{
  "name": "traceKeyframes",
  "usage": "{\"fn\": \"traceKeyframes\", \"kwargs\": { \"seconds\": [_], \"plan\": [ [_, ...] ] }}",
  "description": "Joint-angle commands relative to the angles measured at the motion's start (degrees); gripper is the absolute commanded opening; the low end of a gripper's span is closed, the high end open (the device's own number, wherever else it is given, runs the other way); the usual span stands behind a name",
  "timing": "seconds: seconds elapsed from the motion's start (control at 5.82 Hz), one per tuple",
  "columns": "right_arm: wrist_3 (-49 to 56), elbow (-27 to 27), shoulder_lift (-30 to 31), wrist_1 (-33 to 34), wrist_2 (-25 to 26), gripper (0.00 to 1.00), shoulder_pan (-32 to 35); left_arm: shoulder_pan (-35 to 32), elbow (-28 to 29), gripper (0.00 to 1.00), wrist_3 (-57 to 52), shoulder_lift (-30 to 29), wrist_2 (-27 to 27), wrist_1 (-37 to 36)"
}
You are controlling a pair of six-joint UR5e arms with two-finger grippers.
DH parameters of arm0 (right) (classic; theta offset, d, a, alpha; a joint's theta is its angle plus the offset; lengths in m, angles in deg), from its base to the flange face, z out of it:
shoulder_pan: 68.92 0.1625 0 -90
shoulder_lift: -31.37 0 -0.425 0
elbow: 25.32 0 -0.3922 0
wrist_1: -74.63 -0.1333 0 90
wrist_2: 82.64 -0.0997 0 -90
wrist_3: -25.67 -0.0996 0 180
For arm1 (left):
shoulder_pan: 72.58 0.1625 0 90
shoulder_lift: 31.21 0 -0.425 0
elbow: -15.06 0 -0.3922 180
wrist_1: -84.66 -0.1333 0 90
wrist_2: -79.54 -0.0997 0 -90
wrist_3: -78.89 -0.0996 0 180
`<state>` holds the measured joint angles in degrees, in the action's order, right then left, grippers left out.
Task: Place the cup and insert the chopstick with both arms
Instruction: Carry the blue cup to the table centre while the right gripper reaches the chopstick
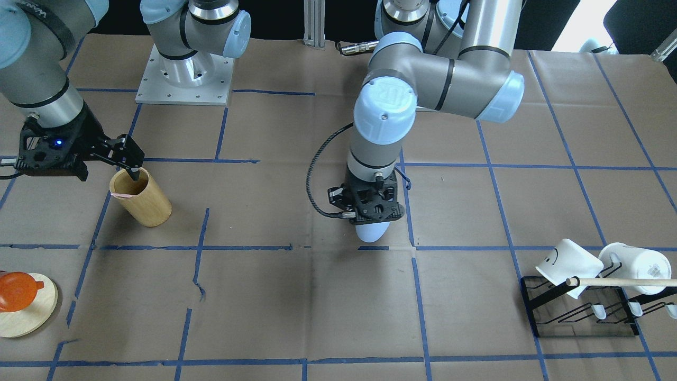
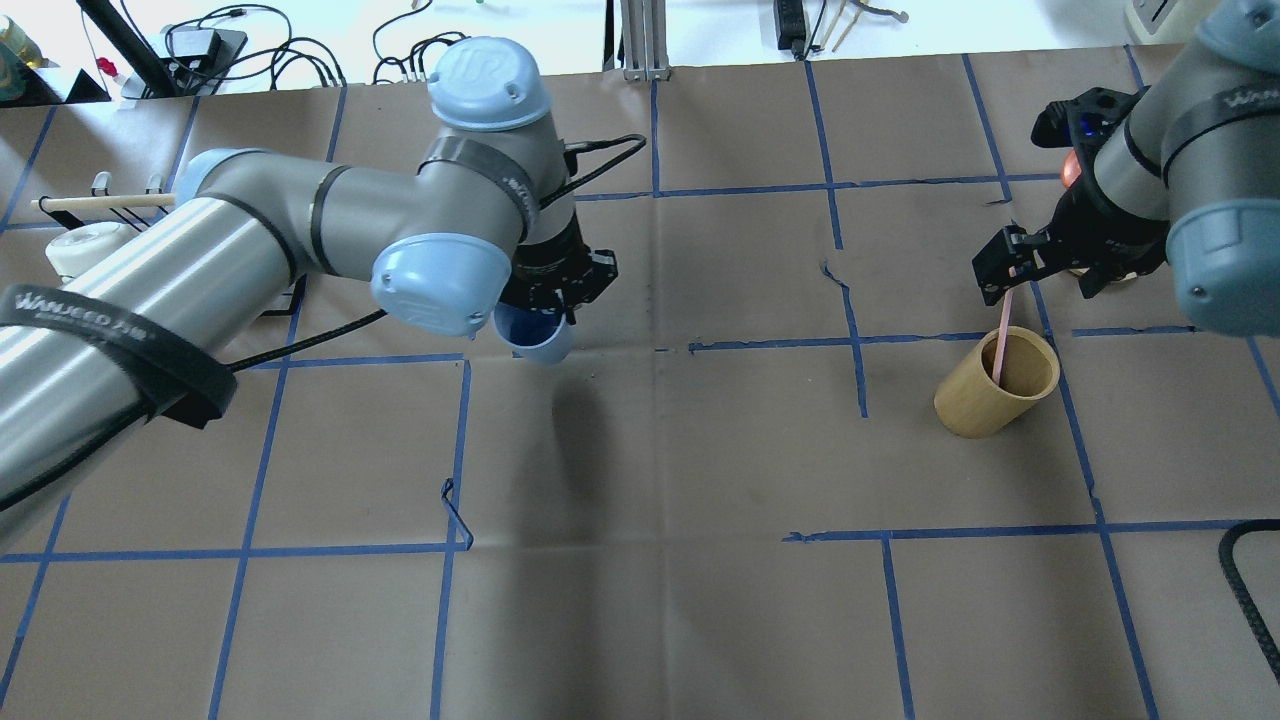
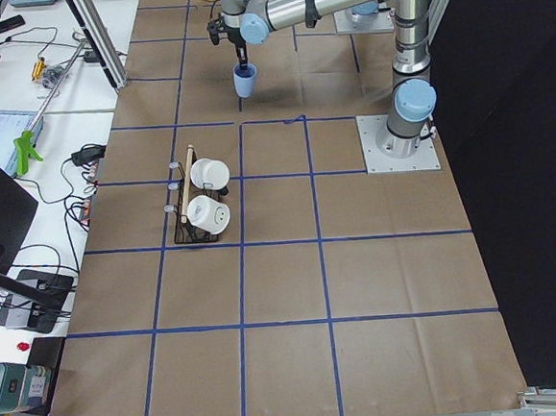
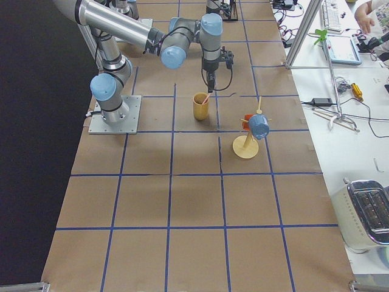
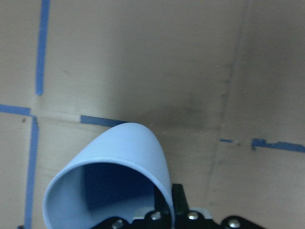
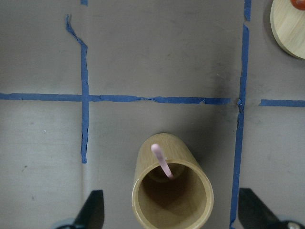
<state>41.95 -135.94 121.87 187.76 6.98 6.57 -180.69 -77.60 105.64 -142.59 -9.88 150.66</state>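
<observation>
My left gripper is shut on the rim of the light blue cup. It holds the cup tilted, just above the paper near the table's middle. In the left wrist view one finger sits against the wall of the cup. The cup also shows in the overhead view. My right gripper hangs open over the tan wooden holder. One pale pink chopstick leans inside the holder, its top between the spread fingers, touching neither. In the right wrist view the chopstick rests against the holder.
A black rack with two white mugs and a long wooden dowel stands on my left side. A round wooden stand with an orange piece sits beyond the holder. The right arm's base plate is behind it.
</observation>
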Motion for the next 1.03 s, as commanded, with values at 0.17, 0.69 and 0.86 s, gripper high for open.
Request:
{"fn": "traceKeyframes", "kwargs": {
  "seconds": [0.17, 0.69, 0.86],
  "plan": [
    [-0.4, -1.8, -2.1, 9.1, -0.1, 1.0, 0.0, -8.1, 7.9, 0.0, 6.1, -8.5, -0.7, -0.6],
    [-0.5, -1.9, -2.4, 10.5, -2.4, 0.68, 0.1, -7.8, 6.8, 0.99, 5.3, -9.3, -0.8, -0.9],
    [-0.5, -2.0, -1.9, 10.1, -2.3, 0.66, 0.2, -7.5, 7.2, 0.99, 4.1, -7.6, -1.0, -0.7]
  ]
}}
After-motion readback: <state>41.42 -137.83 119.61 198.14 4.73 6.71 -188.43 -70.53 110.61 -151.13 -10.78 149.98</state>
